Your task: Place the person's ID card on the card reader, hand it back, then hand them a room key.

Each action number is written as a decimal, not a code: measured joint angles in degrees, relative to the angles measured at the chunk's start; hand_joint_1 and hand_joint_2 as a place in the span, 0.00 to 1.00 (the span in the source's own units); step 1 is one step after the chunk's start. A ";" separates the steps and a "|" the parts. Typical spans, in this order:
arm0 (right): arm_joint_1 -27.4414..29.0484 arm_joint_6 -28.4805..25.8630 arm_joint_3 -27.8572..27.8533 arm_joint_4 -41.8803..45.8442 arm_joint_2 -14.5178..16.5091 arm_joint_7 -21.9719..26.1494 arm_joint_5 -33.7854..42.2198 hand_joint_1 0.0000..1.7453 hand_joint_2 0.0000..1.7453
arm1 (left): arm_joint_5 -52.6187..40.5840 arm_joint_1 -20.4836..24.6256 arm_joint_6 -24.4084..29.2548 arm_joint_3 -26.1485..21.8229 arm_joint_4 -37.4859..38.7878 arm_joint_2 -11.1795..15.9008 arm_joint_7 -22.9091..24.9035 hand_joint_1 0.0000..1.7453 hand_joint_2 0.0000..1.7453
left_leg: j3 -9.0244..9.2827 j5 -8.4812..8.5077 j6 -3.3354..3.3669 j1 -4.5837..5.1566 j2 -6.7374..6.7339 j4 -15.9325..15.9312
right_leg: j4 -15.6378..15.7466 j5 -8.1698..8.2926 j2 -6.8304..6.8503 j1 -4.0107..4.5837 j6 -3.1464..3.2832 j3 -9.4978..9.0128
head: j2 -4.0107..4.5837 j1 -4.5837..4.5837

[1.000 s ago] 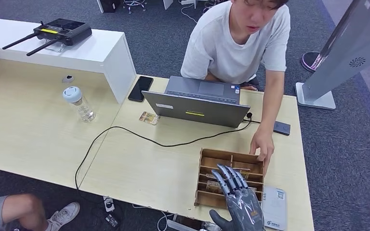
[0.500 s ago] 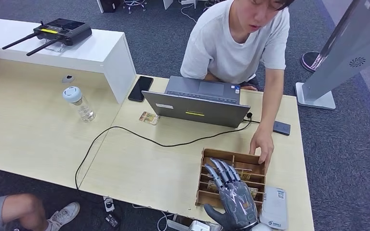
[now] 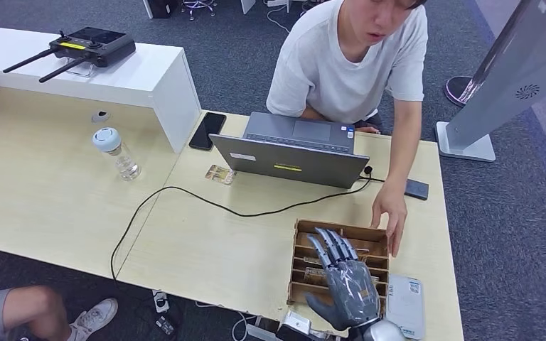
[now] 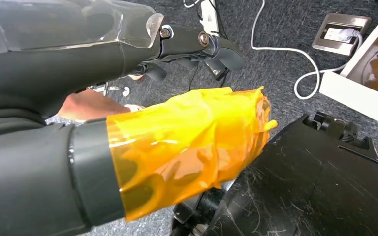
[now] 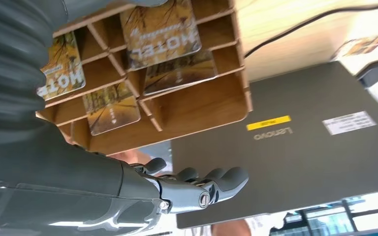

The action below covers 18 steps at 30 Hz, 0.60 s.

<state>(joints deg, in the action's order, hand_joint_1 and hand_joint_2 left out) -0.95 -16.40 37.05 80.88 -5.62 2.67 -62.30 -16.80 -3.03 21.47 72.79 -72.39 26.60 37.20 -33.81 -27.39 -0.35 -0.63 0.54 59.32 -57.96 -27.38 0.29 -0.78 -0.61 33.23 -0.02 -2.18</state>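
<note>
Over the wooden card rack [image 3: 301, 245] at the near right of the bench [image 3: 206, 241], right hand [image 3: 348, 288] hovering palm down, fingers [image 3: 327, 245] spread and extended, holding nothing. In the rack's slots, several hotel room keys [image 5: 162, 32] standing on edge and leaning, printed faces clear in the right wrist view. At the rack's far corner, a person's hand [image 3: 391, 213] touching the rim. Just right of the rack, near the bench edge, a pale grey card reader [image 3: 406, 307]. Beyond the rack, an open laptop [image 3: 295, 150] with its cable [image 3: 185, 195] trailing across the bench. ID card not identifiable anywhere here. Left hand [image 4: 197, 44] hanging low beside the body above the floor, fingers curled inward, apparently empty.

Probably at the key-picking step, with no grip yet made. Risks from here: fingers landing on a wooden divider instead of a card and shoving the light rack across the bench; thin leaning cards giving little edge to pinch, so sliding or lifting two at once; collision with the person's hand so near the rack; a loose pinch dropping the key before the handover.
</note>
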 joint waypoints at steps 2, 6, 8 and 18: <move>0.01 -0.23 -0.59 -0.10 0.00 -0.26 -0.45 0.00 1.00 | -0.11 -0.01 -0.11 -0.01 0.00 0.00 0.00 0.00 0.00 | 0.00 0.00 0.00 0.00 0.00 0.00 | 0.00 0.00 0.00 0.00 0.00 0.00 | 0.00 0.00; 0.05 -0.53 -2.02 -0.20 -0.02 -0.71 -1.28 0.00 1.00 | -0.31 -0.04 -0.22 -0.01 0.00 0.00 0.00 0.00 0.00 | 0.00 0.00 0.00 0.00 0.00 0.00 | 0.00 0.00 0.00 0.00 0.00 0.00 | 0.00 0.00; 0.09 -0.56 -2.70 -0.26 -0.04 -0.82 -1.65 0.01 1.00 | -0.37 -0.06 -0.28 -0.01 0.00 0.01 -0.01 0.00 0.00 | 0.00 0.00 0.00 0.00 0.00 0.00 | 0.00 0.00 0.00 0.00 0.00 0.00 | 0.00 0.00; 0.39 -0.56 -4.28 -0.59 -0.07 -0.90 -2.40 0.18 1.00 | -0.52 -0.09 -0.40 -0.04 0.00 0.02 -0.04 0.00 0.00 | 0.00 0.00 0.00 0.00 0.00 0.00 | 0.00 0.00 0.00 0.00 0.00 0.01 | 0.00 -0.01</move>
<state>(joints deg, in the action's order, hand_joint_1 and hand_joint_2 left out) -0.56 -16.96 32.76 80.29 -5.68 1.78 -64.71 -17.33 -3.12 21.07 72.75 -72.39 26.62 37.16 -33.81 -27.39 -0.35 -0.63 0.54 59.32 -57.96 -27.38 0.29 -0.78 -0.61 33.24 -0.02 -2.19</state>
